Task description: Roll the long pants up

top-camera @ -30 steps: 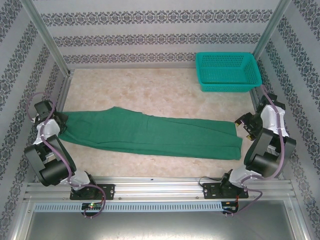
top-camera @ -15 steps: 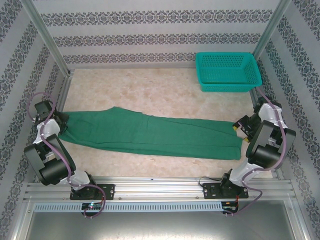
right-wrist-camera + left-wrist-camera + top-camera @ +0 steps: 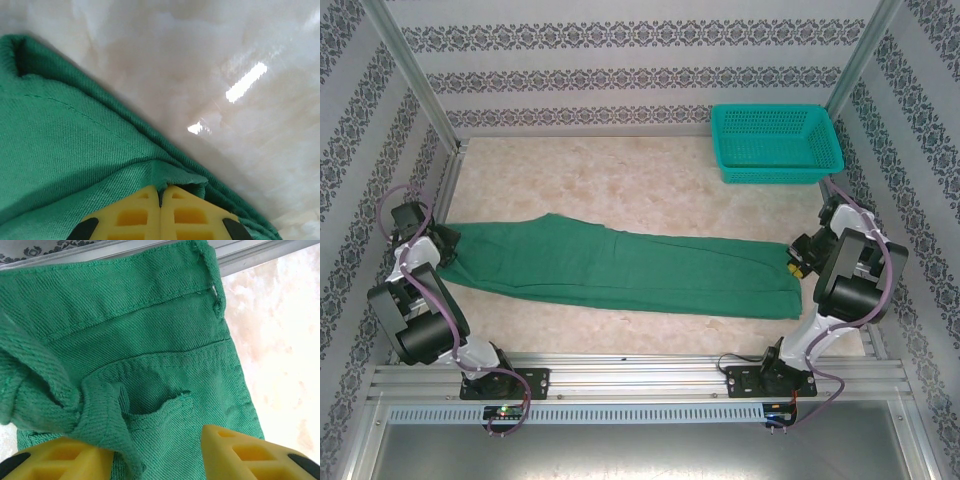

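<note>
At the worktop's (image 3: 620, 180) left edge, the left gripper (image 3: 155, 445) hangs with jaws apart over the waist end of the long pants (image 3: 620, 265). The dark green pants lie flat across the worktop. At the right edge, the right gripper (image 3: 160, 192) is closed, pinching the hem.

Beyond the right gripper (image 3: 798, 258), toward the far wall, bare table (image 3: 620, 180) lies open up to the basket (image 3: 775, 143), which fills the far right corner; outward of this gripper the right wall (image 3: 920, 150) stands close, leaving little room; inward, the trousers (image 3: 620, 265) cover a long strip across to the left gripper (image 3: 445, 245); that one sits near the left wall (image 3: 360, 170) and a metal post (image 3: 415, 90), with cloth bunched over one finger (image 3: 60, 460); nearer the arm bases, the table is bare.
</note>
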`<state>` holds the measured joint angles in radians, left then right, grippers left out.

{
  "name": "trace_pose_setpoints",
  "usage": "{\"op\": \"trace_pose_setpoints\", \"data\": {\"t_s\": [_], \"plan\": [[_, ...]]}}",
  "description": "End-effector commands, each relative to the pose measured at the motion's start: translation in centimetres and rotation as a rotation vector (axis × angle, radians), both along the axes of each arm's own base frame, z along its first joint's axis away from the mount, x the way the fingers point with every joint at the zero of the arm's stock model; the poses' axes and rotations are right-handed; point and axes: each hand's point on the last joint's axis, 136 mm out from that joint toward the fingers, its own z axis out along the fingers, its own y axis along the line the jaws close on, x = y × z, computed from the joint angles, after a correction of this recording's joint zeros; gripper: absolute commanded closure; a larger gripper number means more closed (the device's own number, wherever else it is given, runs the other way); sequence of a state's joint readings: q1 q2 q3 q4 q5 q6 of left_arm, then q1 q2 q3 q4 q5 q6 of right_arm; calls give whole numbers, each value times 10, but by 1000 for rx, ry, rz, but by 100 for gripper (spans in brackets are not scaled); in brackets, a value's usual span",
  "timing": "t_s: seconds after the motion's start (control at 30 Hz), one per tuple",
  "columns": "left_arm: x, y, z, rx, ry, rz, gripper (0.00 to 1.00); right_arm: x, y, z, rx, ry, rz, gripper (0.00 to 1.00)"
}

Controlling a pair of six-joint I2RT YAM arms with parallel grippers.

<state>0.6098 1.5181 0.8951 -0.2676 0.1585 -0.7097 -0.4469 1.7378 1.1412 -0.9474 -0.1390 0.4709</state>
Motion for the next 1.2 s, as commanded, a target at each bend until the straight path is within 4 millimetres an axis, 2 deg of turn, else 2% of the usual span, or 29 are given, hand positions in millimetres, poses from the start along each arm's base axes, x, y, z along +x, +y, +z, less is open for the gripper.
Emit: {"op": "trace_pose_setpoints", "data": {"t_s": [0.0,0.2,0.33,0.43,0.5,0.57,0.63,0.67,0.73,0.83,0.93,1.17], "plan": [[12,3,8,18,-37,-27,55,19,-7,29,-52,-98,-16,100],[13,2,7,12,-40,-27,58,40,-12,80,-106,-221,-36,100],[11,3,6,14,-34,-21,59,48,-14,101,-132,-269,-36,100],[12,3,7,11,-40,-21,55,47,-18,87,-143,-227,-28,100],[12,2,5,6,-37,-21,52,46,-18,63,-118,-161,-27,99],[13,2,4,4,-39,-22,52,47,-19,47,-106,-133,-33,89],[13,1,3,1,-41,-22,52,50,-18,43,-108,-150,-33,87],[14,0,3,0,-43,-24,52,49,-18,46,-122,-157,-34,81],[15,0,6,1,-44,-29,52,42,-20,56,-151,-165,-31,57],[14,0,9,12,-51,-29,52,27,-22,73,-203,-163,7,31],[15,0,7,11,-51,-30,52,17,-14,73,-185,-169,28,31],[19,-4,0,-11,-48,-48,52,4,6,38,-95,-78,65,40]]}}
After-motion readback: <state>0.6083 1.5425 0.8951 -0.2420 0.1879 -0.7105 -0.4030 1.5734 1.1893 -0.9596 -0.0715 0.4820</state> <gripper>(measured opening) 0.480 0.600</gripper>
